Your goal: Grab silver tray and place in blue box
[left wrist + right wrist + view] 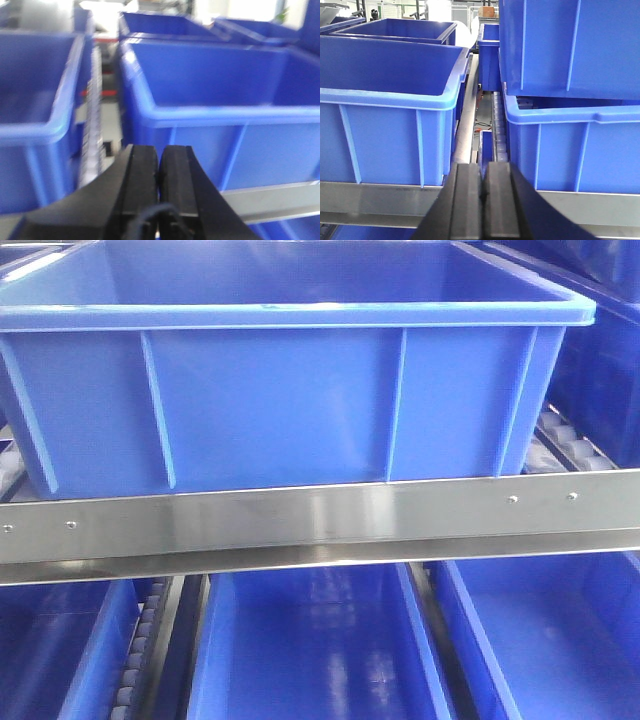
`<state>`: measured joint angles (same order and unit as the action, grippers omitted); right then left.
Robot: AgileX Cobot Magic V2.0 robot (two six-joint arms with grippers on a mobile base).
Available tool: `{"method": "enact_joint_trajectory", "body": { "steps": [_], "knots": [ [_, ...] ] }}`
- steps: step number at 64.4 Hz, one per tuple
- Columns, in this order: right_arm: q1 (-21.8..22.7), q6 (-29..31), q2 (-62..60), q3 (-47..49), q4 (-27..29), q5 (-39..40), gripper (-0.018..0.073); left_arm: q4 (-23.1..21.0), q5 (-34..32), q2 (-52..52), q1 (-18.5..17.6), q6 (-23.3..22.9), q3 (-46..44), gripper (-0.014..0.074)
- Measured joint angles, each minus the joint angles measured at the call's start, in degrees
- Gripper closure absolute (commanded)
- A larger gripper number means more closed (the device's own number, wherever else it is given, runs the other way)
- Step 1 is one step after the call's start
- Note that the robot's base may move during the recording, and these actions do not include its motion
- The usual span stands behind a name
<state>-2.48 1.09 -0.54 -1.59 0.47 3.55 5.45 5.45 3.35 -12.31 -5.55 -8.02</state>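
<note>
No tray shows in any of our three views, so we cannot say where it is; finding it comes first. The box [270, 390] fills the front view, sitting on the rack just behind a steel rail [320, 520], open top facing up and nothing visible inside the part we see. More blue crates [300, 650] sit on the shelf below. In the left wrist view the left gripper [159, 170] hangs near the rail with its jaws pressed together on nothing, a crate [220, 100] ahead of it and another to its left. The right gripper [482, 185] has its pads together too, empty, pointing at the gap between two crates, with a roller track [499, 120] running far down that gap.

We see three risks. With so many identical crates, we could drop the tray into the wrong one. The rail is shiny like the tray and could be taken for it. And both grippers sit low by the rail, so a careless lift could clip it or a crate rim.
</note>
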Motion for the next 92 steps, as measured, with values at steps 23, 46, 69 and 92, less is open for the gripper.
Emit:
{"method": "enact_joint_trajectory", "body": {
  "steps": [23, 46, 69, 92],
  "knots": [
    [0.00, 0.00, 0.00, 0.00, 0.00, -0.19, 0.0503, -7.02, -5.45, -4.01, 2.39, 7.86, 9.67, 0.0602],
    [0.00, 0.00, -0.01, 0.00, 0.00, -0.22, 0.0503, -7.02, -6.75, -4.01, 2.39, 7.90, 9.72, 0.0603],
    [0.00, 0.00, -0.01, 0.00, -0.09, -0.22, 0.0503, -7.02, -6.75, -4.01, 2.39, 7.90, 9.72, 0.0602],
    [0.00, 0.00, -0.01, 0.00, -0.09, -0.22, 0.0503, -7.02, -6.75, -4.01, 2.39, 7.90, 9.72, 0.0603]
  ]
}}
